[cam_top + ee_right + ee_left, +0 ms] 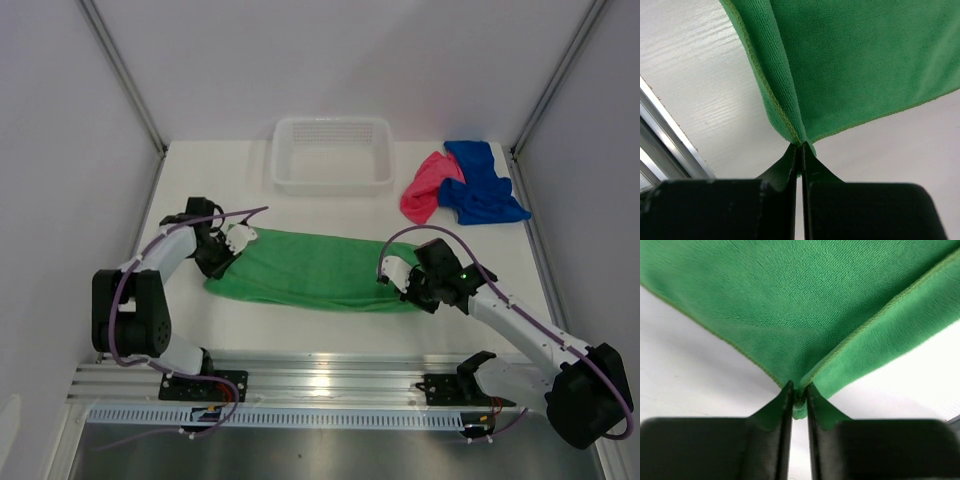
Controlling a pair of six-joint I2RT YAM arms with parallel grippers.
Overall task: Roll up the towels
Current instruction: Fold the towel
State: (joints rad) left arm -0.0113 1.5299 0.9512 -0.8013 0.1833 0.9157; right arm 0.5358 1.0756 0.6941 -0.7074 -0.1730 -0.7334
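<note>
Over the table, top view: green towel lies spread as a long flat band across the middle, running 9 to 3 o'clock, with no roll begun. Pink-red towel and blue towel sit in a crumpled heap at 2 o'clock, touching each other, just beside the white basket at 12 o'clock. Judgement: none of the three is rolled; work is at its opening step on the first cloth.

Left arm is folded, elbow out toward 9 o'clock, with the left gripper at the band's 9 o'clock end. Right arm reaches low and long from 5 o'clock, with the right gripper at the band's 3 o'clock end. Both wrists sit close to the surface.

Left wrist view: the jaws are pinched nearly together on a corner of the green cloth, a small tuft nipped between them. Two hemmed edges fan away from the pinch and the cloth lifts slightly off the white surface.

Right wrist view: the jaws are closed tight on another corner of the same towel, hem running up from the pinch toward 11 o'clock, cloth spreading toward 1 o'clock.

Judgement: with both ends gripped, the towel looks set for straightening or a first fold; all rolling is left to do.
</note>
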